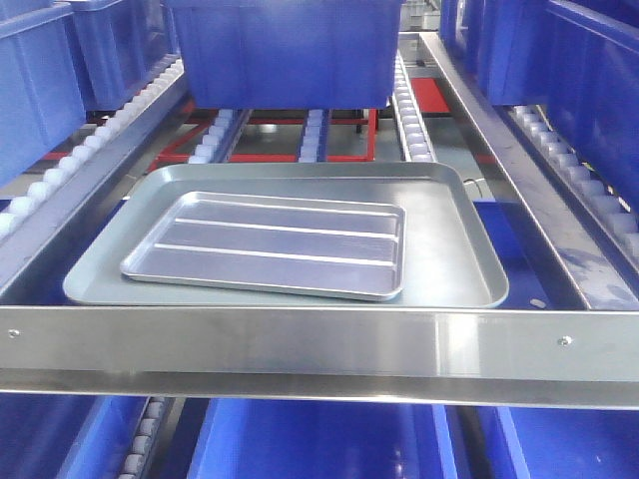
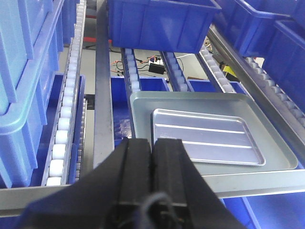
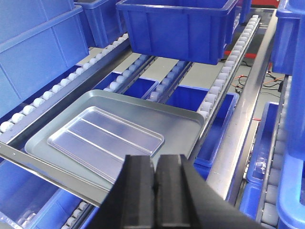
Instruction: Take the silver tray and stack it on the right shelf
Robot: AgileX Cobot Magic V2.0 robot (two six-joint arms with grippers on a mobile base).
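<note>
shiny ridged silver tray (image 1: 268, 246), inside duller smooth grey tray (image 1: 459, 249)

left hand (image 2: 152, 179) closed, right hand (image 3: 155, 191) closed

The silver tray (image 1: 270, 246) lies inside the larger tray (image 1: 459, 269), toward its left side. Both rest on the shelf (image 1: 319, 344) just behind its front bar. A bin (image 1: 285, 50) sits on the rollers behind them, at the far edge.
</note>
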